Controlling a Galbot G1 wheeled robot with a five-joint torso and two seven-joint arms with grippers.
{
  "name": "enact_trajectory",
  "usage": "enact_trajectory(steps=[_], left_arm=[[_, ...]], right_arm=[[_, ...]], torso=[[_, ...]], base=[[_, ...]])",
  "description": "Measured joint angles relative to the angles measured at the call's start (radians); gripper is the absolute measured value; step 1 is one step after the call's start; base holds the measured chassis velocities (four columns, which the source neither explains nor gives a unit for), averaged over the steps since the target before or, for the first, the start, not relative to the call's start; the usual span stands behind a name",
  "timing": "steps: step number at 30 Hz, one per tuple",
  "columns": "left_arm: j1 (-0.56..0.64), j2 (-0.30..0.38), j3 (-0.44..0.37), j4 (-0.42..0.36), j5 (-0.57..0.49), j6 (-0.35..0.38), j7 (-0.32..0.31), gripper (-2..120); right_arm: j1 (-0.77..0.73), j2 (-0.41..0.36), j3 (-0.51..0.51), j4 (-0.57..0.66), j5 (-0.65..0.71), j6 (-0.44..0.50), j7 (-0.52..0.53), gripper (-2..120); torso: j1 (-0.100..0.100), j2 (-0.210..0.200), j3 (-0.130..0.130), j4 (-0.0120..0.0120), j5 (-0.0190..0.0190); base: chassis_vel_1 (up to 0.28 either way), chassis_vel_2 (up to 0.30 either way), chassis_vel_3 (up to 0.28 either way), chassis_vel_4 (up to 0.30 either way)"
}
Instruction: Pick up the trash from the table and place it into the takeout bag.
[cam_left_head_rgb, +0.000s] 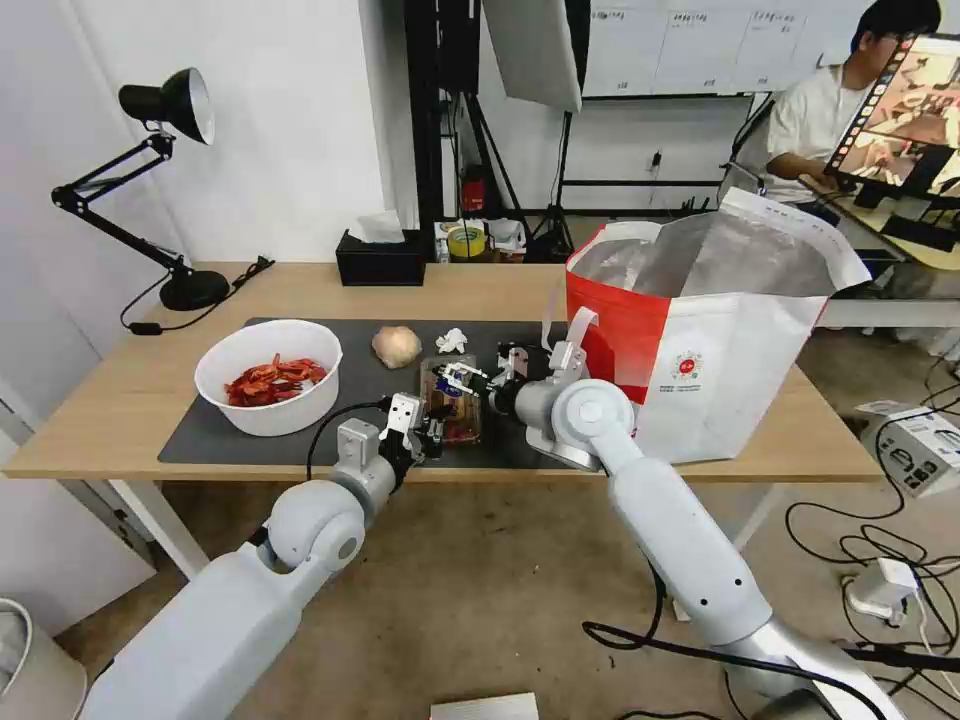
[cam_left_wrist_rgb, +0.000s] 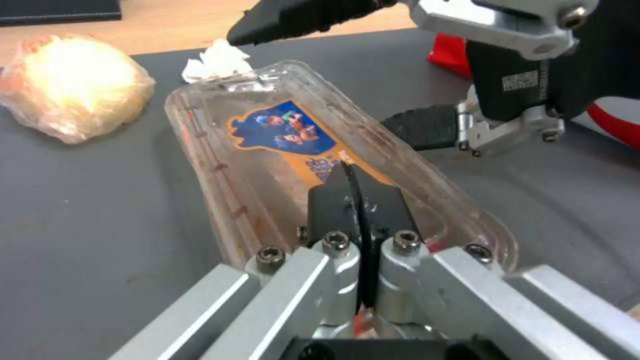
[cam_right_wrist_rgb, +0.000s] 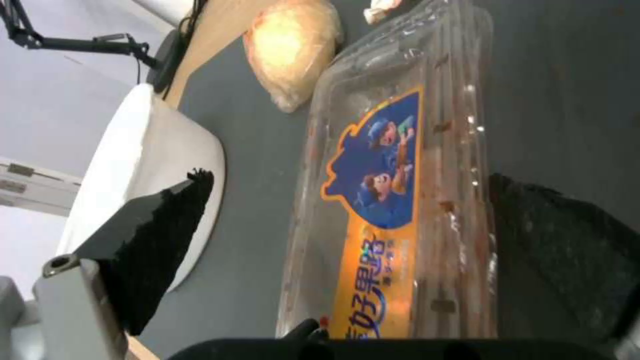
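On the dark mat of the table (cam_left_head_rgb: 130, 400) lies the clear clamshell tray (cam_left_head_rgb: 455, 405) with a blue and orange label (cam_left_wrist_rgb: 287, 127). My right gripper (cam_left_head_rgb: 458, 378) is open and straddles the tray's far end, one finger (cam_right_wrist_rgb: 160, 235) on each side. Shut, my left gripper (cam_left_wrist_rgb: 352, 172) hovers over the tray's near end, nothing visible between its tips. Left of the tray stands the white bowl of red shells (cam_left_head_rgb: 268, 375). Behind the tray lie the beige lumpy ball (cam_left_head_rgb: 396, 345) and the small white tissue ball (cam_left_head_rgb: 452, 340). The takeout bag (cam_left_head_rgb: 700, 340) stands open on the right.
A black tissue box (cam_left_head_rgb: 380, 260) sits at the table's back edge, and a black desk lamp (cam_left_head_rgb: 165, 110) stands at the back left with its cord on the wood. Cables and a power strip lie on the floor to the right.
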Motion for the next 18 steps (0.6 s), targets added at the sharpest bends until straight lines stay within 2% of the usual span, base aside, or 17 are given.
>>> enact_trajectory(steps=[12,13,14,16,17,18], left_arm=[[0.012,0.001,-0.021,-0.004,-0.003,-0.003,0.001,0],[0.013,0.001,-0.021,-0.006,-0.003,-0.003,0.001,0],[0.013,0.001,-0.021,-0.006,-0.003,-0.003,0.001,0],[0.014,0.0,-0.021,-0.009,-0.002,-0.003,0.002,0],[0.014,0.0,-0.021,-0.009,-0.002,-0.003,0.002,0],[0.016,0.0,-0.022,-0.01,-0.002,-0.003,0.002,0]], right_arm=[[0.042,0.039,-0.02,-0.055,0.005,-0.019,-0.001,99],[0.043,0.041,-0.022,-0.058,0.005,-0.024,0.004,93],[0.043,0.041,-0.022,-0.058,0.005,-0.024,0.004,93],[0.039,0.041,-0.023,-0.059,0.005,-0.026,0.009,83],[0.039,0.041,-0.023,-0.059,0.005,-0.026,0.009,83],[0.035,0.039,-0.023,-0.058,0.005,-0.027,0.01,78]], torso=[[0.0,0.0,0.0,0.0,-0.0001],[0.0,0.0,0.0,0.0,0.0],[0.0,0.0,0.0,0.0,0.0],[0.0,0.0,0.0,0.0,0.0],[0.0,0.0,0.0,0.0,0.0],[0.0,0.0,0.0,0.0001,0.0]], base=[[0.0,0.0,0.0,0.0],[0.0,0.0,0.0,0.0],[0.0,0.0,0.0,0.0],[0.0,0.0,0.0,0.0],[0.0,0.0,0.0,0.0],[0.0,0.0,0.0,0.0]])
